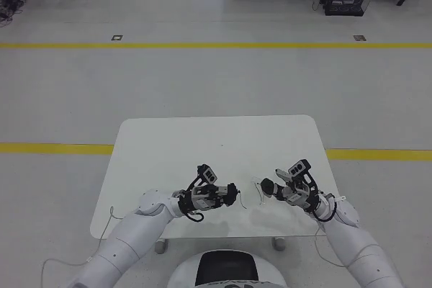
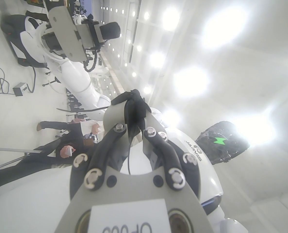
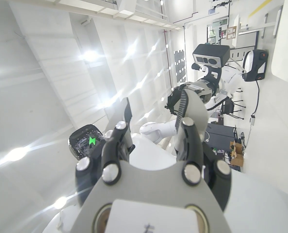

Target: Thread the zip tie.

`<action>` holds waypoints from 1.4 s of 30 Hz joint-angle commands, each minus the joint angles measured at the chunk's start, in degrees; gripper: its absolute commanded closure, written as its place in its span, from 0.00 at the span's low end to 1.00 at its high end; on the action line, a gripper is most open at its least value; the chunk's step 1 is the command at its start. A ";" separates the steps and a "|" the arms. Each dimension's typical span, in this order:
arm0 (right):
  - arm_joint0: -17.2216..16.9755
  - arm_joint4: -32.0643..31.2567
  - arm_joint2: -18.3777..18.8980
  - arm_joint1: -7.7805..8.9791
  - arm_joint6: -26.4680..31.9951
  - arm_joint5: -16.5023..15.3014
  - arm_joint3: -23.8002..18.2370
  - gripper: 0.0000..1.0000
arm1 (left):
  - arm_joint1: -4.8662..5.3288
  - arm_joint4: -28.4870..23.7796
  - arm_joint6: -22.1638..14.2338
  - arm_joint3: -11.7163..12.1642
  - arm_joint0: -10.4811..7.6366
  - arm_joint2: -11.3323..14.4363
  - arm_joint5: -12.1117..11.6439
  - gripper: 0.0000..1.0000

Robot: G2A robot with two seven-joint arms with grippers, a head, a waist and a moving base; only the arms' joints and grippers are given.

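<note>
- Zip tie: black, bunched at the tips of the left gripper, with a thin strand running back between the fingers toward the wrist. It is held in the air above the near part of the table, between the two arms.
- Left gripper: its fingers are closed on the zip tie. In the top view it points across at the other gripper.
- Right gripper: its jaws stand wide apart with nothing between them, and one finger shows a ridged inner pad. In the top view it faces the left gripper, near it but not touching.
- White label on the left gripper's base carries dark print, cut off at the edge.
- Second white label sits on the right gripper's base, its print mostly out of frame.
- White table with rounded corners lies below both grippers.
- Yellow lines cross the pale floor beyond and beside the table.
</note>
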 commanded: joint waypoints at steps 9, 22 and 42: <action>-1.61 -7.75 1.97 0.58 -7.07 -3.56 -2.14 0.00 | -0.08 0.07 7.60 -0.24 0.42 0.69 4.84 1.00; -6.19 -26.15 6.20 1.35 -18.87 -6.47 -10.38 0.00 | -0.37 -0.99 15.23 1.74 -0.23 0.79 8.04 1.00; -7.76 -30.13 7.06 1.55 -24.21 -6.47 -12.58 0.00 | -0.59 -2.67 22.48 1.15 0.70 0.38 9.45 1.00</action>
